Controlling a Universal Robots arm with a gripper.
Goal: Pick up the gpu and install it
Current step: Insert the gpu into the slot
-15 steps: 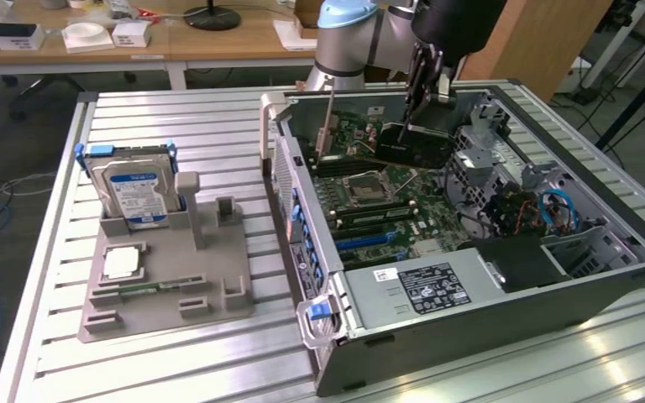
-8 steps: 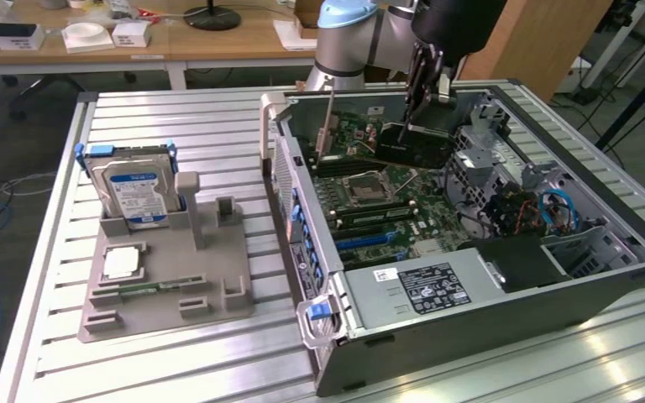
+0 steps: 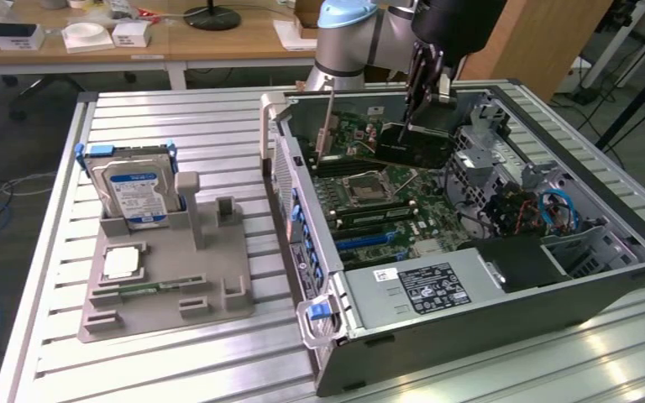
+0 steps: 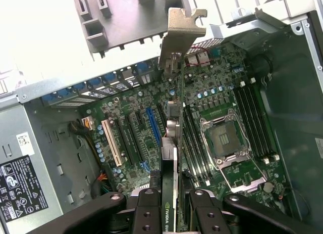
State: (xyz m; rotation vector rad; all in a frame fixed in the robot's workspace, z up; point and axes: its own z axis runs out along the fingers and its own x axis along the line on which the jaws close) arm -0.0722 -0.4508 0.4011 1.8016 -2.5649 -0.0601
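GPU [image 3: 415, 144], thin flat dark card with silver metal bracket, held inside the open grey metal computer case [image 3: 502, 327].
Black two-finger gripper [image 3: 427, 88] has its fingers [image 4: 146, 214] closed on the card's upper edge; the card stands on edge above the green motherboard [image 4: 222, 92], at 1 o'clock from the square silver processor socket [image 3: 365, 186] in the exterior view. Silver hard drive with blue-white label [image 3: 134, 195] stands in a grey holder [image 3: 165, 294] at 9 o'clock of the case.

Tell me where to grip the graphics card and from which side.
Pinch the graphics card on its two flat faces at the upper long edge, from above, as the gripper does: it hangs thin and on edge, lower edge toward the motherboard.
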